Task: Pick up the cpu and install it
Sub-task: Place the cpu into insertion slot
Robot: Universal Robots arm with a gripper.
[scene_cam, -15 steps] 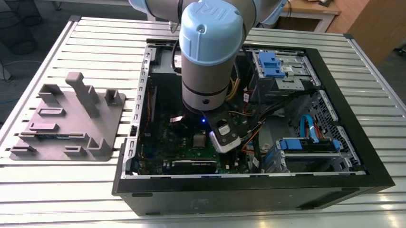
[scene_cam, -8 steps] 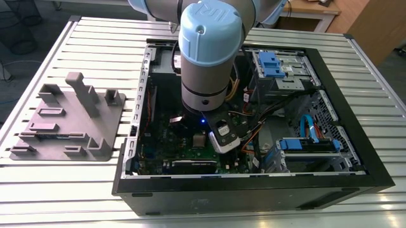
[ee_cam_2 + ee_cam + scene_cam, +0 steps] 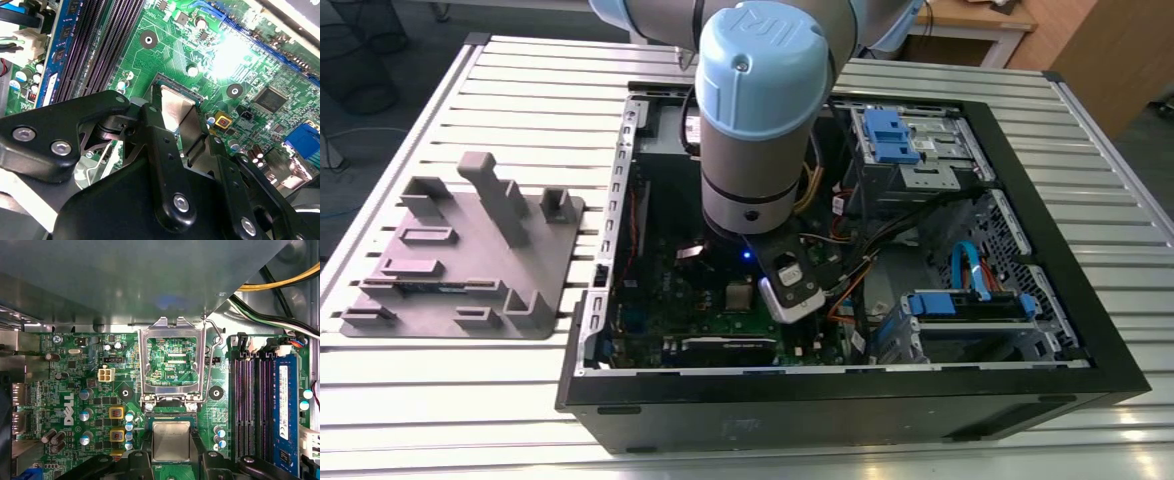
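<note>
Slatted metal tabletop (image 3: 520,60) carries an open computer case (image 3: 1067,385) lying on its side, with a grey plastic tray (image 3: 467,250) of upright posts just off to the exterior view's left. From where I stand, the blue-capped arm (image 3: 761,100) reaches straight down into the case. Its gripper (image 3: 171,435) is low over the green motherboard (image 3: 90,390), fingers (image 3: 155,130) pressed against opposite edges of the cpu (image 3: 171,442), pinching it. The silvery chip sits flat at the socket opening, just beside the hinged metal socket frame (image 3: 172,360), which stands flipped open. Whether it is fully seated I cannot tell. Dark memory slots (image 3: 250,400) run alongside.
</note>
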